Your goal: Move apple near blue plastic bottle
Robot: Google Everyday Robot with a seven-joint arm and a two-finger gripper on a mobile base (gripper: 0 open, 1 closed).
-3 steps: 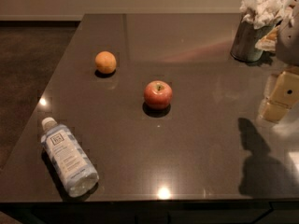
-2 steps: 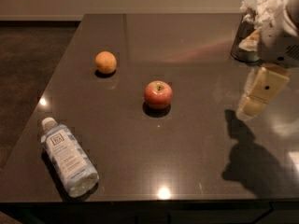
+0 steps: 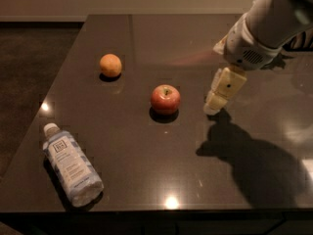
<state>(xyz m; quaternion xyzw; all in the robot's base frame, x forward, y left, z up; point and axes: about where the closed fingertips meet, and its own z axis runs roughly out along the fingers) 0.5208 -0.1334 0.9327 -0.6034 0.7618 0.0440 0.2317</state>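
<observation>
The red apple (image 3: 165, 99) sits upright near the middle of the dark table (image 3: 146, 38). The blue plastic bottle (image 3: 72, 164), clear with a white cap and pale blue label, lies on its side at the front left, well apart from the apple. My gripper (image 3: 214, 105) hangs from the white arm that comes in from the upper right; its cream fingers point down and to the left, above the table and a short way right of the apple. It holds nothing that I can see.
A small orange fruit (image 3: 110, 65) sits behind and left of the apple. The table's left edge runs diagonally beside the bottle, and its front edge lies just below the bottle. The arm's shadow (image 3: 244, 155) falls on the right front of the table.
My arm and gripper have swung in from the right edge toward the apple. The apple, the orange fruit and the bottle have not moved.
</observation>
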